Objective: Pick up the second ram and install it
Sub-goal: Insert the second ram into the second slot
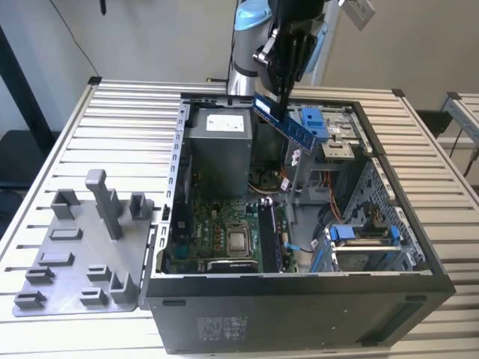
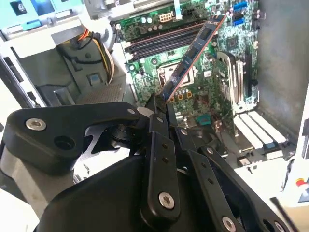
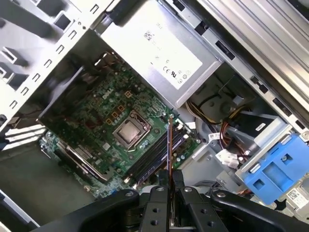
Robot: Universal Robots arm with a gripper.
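Note:
The second ram [image 1: 285,124] is a long blue-green stick with dark chips, held tilted above the back of the open computer case [image 1: 299,292]. My gripper [image 1: 281,88] is shut on its upper end. In the second wrist view the ram [image 2: 191,54] juts out from my gripper [image 2: 161,109] over the green motherboard [image 2: 203,92]. In the first wrist view the ram [image 3: 169,145] shows edge-on as a thin line ahead of my gripper [image 3: 169,181]. It hangs above the dark memory slots [image 3: 155,160] beside the processor [image 3: 129,131] and touches none of them.
A grey power-supply box [image 1: 217,146] fills the case's back corner at the exterior view's left. A blue drive bracket [image 1: 315,124] sits close behind the ram. A grey plastic tray with upright pegs [image 1: 82,258] lies on the slatted table [image 1: 120,120] left of the case.

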